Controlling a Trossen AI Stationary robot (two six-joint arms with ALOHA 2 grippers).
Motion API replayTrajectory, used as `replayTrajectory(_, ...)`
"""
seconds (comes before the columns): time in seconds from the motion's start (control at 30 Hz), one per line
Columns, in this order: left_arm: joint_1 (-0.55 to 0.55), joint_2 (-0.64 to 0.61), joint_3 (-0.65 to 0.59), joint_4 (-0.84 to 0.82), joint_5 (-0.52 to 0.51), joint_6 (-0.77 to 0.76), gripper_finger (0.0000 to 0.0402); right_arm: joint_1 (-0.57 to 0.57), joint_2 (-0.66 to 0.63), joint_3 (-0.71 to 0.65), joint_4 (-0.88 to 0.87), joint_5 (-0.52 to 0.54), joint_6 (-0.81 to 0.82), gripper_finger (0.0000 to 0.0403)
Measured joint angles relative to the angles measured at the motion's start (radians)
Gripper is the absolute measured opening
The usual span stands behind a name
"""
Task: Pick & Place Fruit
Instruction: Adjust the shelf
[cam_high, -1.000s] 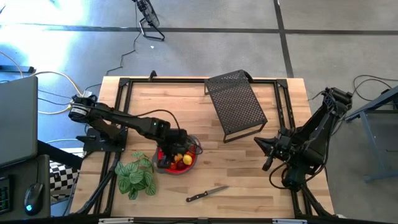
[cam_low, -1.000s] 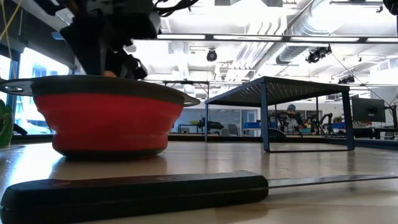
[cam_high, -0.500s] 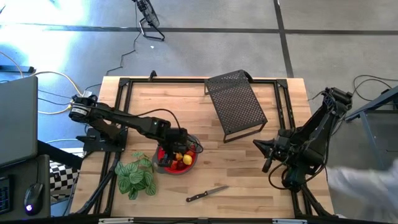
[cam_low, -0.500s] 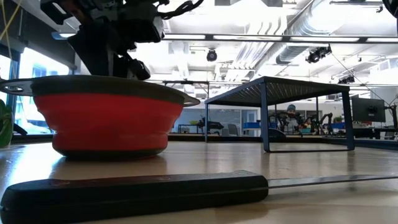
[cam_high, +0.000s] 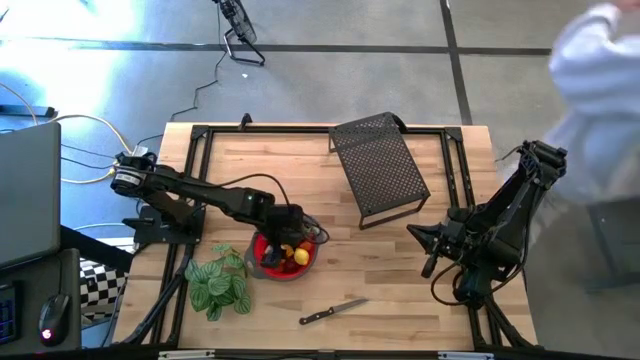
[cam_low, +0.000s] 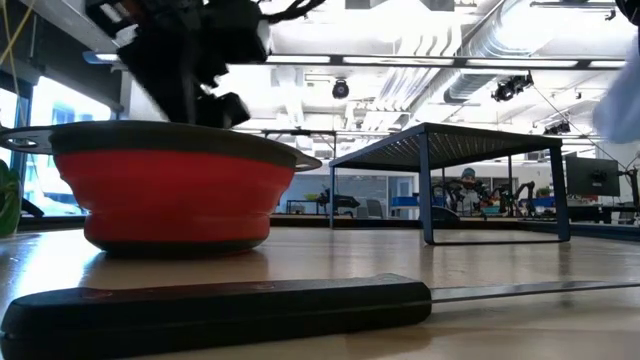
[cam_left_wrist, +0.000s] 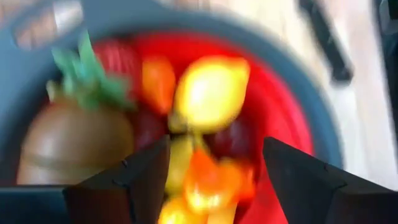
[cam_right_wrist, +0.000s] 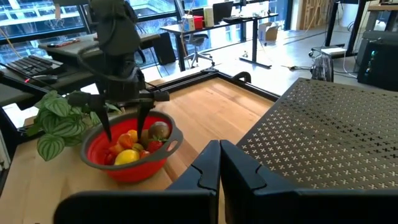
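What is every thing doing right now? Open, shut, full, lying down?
Left gripper: open, over the red bowl, holding nothing.
Right gripper: shut, empty, waiting off to the table's right side.
Red bowl: upright, full of fruit.
Fruit: piled inside the bowl.
Knife: lying flat on the table.
Metal rack: standing, nothing on it.
Leafy plant: beside the bowl.

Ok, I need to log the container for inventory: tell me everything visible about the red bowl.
The red bowl is round with a grey rim that sticks out at two sides. It sits upright on the wooden table beside the leafy plant, and holds the fruit. The left gripper hangs open over it.
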Motion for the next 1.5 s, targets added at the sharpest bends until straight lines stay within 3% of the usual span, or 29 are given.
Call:
replayTrajectory(0.1,-0.006,0.000,0.000,0.099,0.005,-0.062,0.0248,0.000,0.000,0.000,0.000,0.000,0.000,0.0003)
replayTrajectory(0.23,-0.033,0.000,0.002,0.164,0.013,-0.004,0.0223,0.000,0.000,0.000,0.000,0.006,0.000,0.0003)
replayTrajectory(0.7,-0.010,-0.167,-0.018,0.061,-0.096,0.121,0.0017,-0.005,0.000,0.000,0.024,0.025,0.032,0.0003)
replayTrajectory(0.83,-0.014,-0.256,-0.090,0.054,-0.113,0.070,0.0010,-0.068,0.017,0.000,0.085,-0.018,-0.001,0.0003)
replayTrajectory(1.23,-0.015,-0.681,-0.266,0.091,-0.239,-0.064,0.0015,-0.363,0.093,-0.001,0.464,-0.449,-0.382,0.0003)
replayTrajectory(1.5,-0.014,-0.911,-0.334,0.041,-0.347,-0.111,0.0015,-0.561,0.133,0.000,0.411,-0.758,-0.396,0.0003)
